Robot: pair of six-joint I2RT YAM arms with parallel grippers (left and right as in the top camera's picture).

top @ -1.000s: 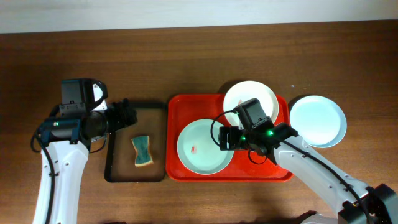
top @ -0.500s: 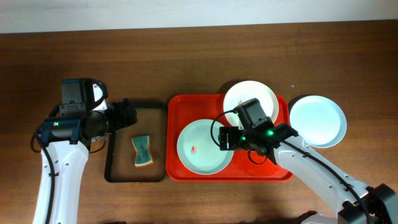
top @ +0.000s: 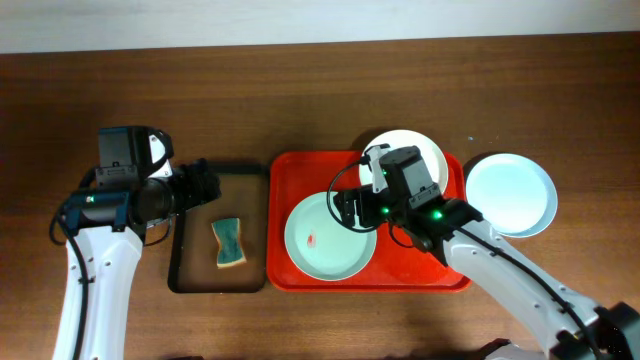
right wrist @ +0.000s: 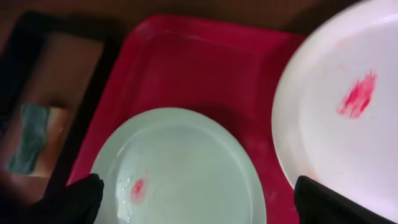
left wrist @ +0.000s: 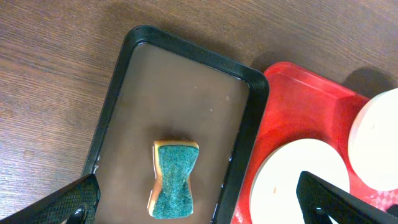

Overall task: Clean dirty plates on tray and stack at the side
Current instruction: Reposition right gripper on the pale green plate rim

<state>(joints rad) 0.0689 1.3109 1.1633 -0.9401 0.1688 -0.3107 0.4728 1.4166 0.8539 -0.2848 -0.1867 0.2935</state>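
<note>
The red tray holds a pale green plate with a small red smear. A white plate with a larger smear lies at the tray's back right, partly under the right arm. A pale blue plate rests on the table to the right of the tray. My right gripper hovers open over the green plate's right part, nothing between its fingers. My left gripper is open above the black tray's far end, pointing toward the sponge.
A black tray with a brown floor lies left of the red tray, touching or nearly touching it, with a green-and-yellow sponge in it. Bare wooden table surrounds both trays.
My right gripper has shifted toward the back and a little left. The left arm and the plates have not moved.
</note>
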